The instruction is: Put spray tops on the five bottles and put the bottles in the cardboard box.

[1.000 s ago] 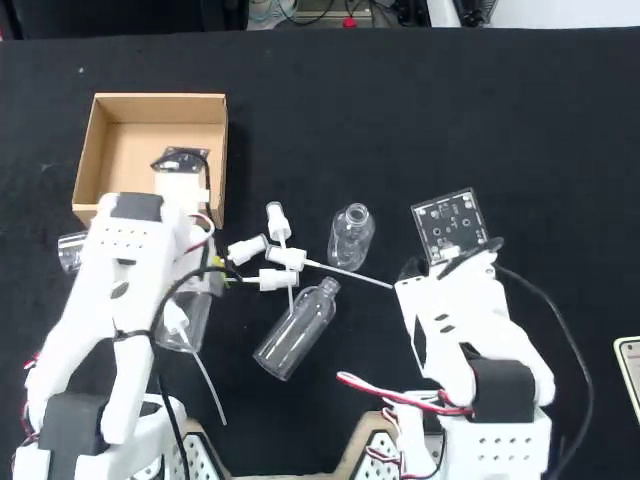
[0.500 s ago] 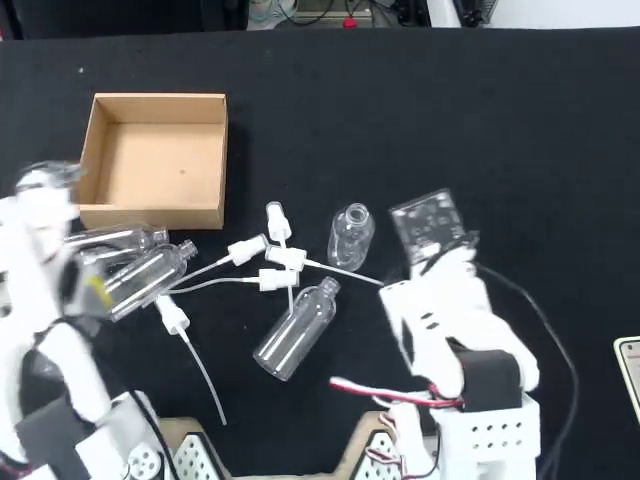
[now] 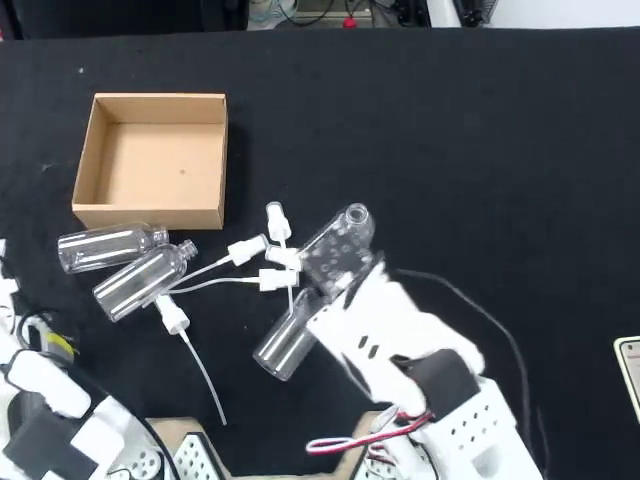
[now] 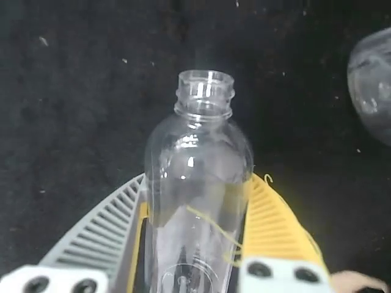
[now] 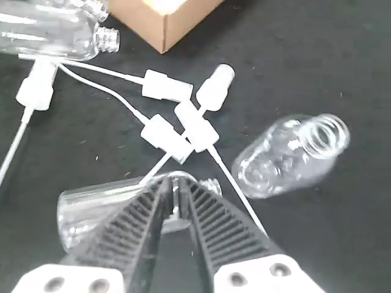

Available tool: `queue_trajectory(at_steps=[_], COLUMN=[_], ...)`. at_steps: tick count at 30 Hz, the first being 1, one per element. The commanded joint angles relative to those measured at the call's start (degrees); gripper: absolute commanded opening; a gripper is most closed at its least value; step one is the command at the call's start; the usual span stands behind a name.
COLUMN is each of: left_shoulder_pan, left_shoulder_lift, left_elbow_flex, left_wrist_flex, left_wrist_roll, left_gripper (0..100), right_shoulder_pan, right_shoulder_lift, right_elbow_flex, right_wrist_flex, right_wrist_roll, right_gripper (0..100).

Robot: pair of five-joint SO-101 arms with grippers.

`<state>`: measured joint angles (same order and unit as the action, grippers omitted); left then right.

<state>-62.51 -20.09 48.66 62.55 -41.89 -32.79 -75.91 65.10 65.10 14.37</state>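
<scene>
High view: cardboard box (image 3: 150, 215) sits at 10 o'clock on the black bench (image 3: 480, 150). Two open-necked box-side bottles (image 3: 108, 247) lie together just off its 6 o'clock wall. Spray tops (image 3: 250, 247) lie loose in a cluster near centre, thin tubes trailing. Right arm (image 3: 400, 340) stretches from 6 o'clock over the middle bottle (image 3: 280, 350), which lies on its side. The far bottle (image 3: 352, 218) shows at the arm's 12 o'clock end. Left arm (image 3: 40, 395) is low at 8 o'clock.

Left wrist view: left end effector (image 4: 198, 183) is clamped on the held bottle (image 4: 204, 97), one finger against each flank, open neck over dark bench.

Right wrist view: right end effector (image 5: 175, 183) is narrowed to a slit, nothing seen in it. Its tips are over the middle bottle (image 5: 91, 207), beside the spray tops (image 5: 166, 85). Far bottle (image 5: 293, 152) stands near them, mouth open.
</scene>
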Motion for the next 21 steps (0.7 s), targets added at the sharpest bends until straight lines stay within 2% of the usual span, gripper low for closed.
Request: queue_trajectory(at_steps=[1,3,8,15,21], left_shoulder_pan=[-0.75,-0.75,-0.48,3.30,5.23], left_shoulder_lift=[-1.41,-1.41,-1.41,-1.32,-1.32], left_elbow_flex=[-0.31,-0.66,-2.77,-11.30,-14.81], left_wrist_flex=[-1.23,-1.23,-1.05,10.46,12.31], left_wrist_roll=[-0.53,-0.26,-0.53,-4.40,-3.87], left_gripper=[24,28,28,29,31], right_shoulder_pan=[-3.87,-4.84,-6.24,-6.24,-6.15], right_shoulder_lift=[-0.13,-0.13,-0.31,-0.31,-0.57], right_elbow_flex=[0.31,0.57,2.15,8.92,9.36], right_wrist_flex=[-2.55,-2.55,-2.99,-8.44,-8.26], right_wrist_roll=[-2.90,-3.60,-3.69,-6.51,-6.51], right_gripper=[1.6,1.6,1.6,1.6,1.6])
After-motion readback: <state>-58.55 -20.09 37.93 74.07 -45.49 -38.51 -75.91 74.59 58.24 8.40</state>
